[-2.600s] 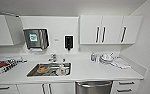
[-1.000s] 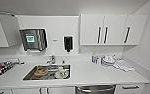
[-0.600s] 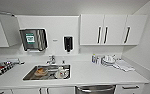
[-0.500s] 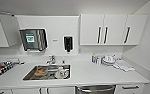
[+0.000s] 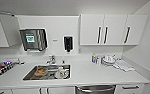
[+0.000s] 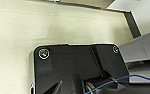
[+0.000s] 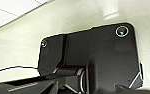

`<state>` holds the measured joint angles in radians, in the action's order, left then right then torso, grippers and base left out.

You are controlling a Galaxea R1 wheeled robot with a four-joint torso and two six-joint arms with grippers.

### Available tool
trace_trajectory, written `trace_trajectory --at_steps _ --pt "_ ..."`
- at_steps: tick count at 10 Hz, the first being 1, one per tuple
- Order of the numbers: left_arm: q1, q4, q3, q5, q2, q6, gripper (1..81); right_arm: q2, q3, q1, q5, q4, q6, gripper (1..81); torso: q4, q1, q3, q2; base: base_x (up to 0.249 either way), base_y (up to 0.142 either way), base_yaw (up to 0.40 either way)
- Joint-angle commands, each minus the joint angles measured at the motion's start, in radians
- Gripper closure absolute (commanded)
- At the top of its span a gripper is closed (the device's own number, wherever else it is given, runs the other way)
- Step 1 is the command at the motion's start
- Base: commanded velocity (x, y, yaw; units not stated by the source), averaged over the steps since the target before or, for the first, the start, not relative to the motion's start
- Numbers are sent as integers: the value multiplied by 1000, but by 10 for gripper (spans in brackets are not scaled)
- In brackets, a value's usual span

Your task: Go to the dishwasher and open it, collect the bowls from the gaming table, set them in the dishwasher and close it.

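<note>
Gripper state cannot be determined for either arm: in both wrist views the robot's own dark plate covers the place where the fingers would be. Head view: the dishwasher (image 5: 95,89) appears at the lower edge, below the white countertop (image 5: 91,73) and to the right of the sink (image 5: 48,72). Its visible part is a stainless-steel front with a horizontal bar handle across the top; the door sits flush with the neighbouring white cabinet fronts, so it reads as closed. The sink is a steel basin set into the countertop, holding a few dishes, with a faucet (image 5: 51,60) behind it. On the wall above are a paper towel dispenser (image 5: 33,40) and a dark soap dispenser (image 5: 68,44). White upper cabinets (image 5: 113,29) with dark bar handles hang to the right. A stack of plates (image 5: 108,60) and some cloths lie on the countertop near the right corner, well to the right of the sink. Left wrist view: the dark plate lies over a pale cream floor (image 6: 16,37); a blue cable (image 6: 121,79) crosses one corner, and grey panel edges show beyond it. Right wrist view: the dark plate and jointed bar lie over the same pale surface. The dishwasher's position relative to either gripper cannot be determined.
</note>
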<state>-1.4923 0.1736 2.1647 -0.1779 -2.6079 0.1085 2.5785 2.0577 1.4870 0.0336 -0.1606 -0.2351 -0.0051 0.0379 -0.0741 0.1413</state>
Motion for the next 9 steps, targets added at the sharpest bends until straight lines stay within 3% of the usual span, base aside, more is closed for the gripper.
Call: trace_trajectory --at_steps 1,3,5,6,8,9 --pt "48 18 -23 18 38 0 10 -122 -143 -76 -32 27 -6 10 0 0 0 0 0 0 0" --pt "28 18 -25 -32 47 0 10 -197 -226 -81 -34 46 -7 10 0 0 0 0 0 0 0" --pt "27 18 -25 -43 51 0 10 -248 -271 -86 -34 53 -7 10 0 0 0 0 0 0 0" --pt "25 18 -25 -45 51 0 10 -268 -289 -92 -35 53 -7 10 0 64 0 100 0 0 0" --pt "7 37 -26 -71 69 -1 10 -317 -328 -95 -40 55 -7 10 0 70 0 110 0 0 0" --pt "-4 47 -26 -130 84 2 10 -335 -328 -95 -40 61 -12 10 0 84 0 132 0 0 0"
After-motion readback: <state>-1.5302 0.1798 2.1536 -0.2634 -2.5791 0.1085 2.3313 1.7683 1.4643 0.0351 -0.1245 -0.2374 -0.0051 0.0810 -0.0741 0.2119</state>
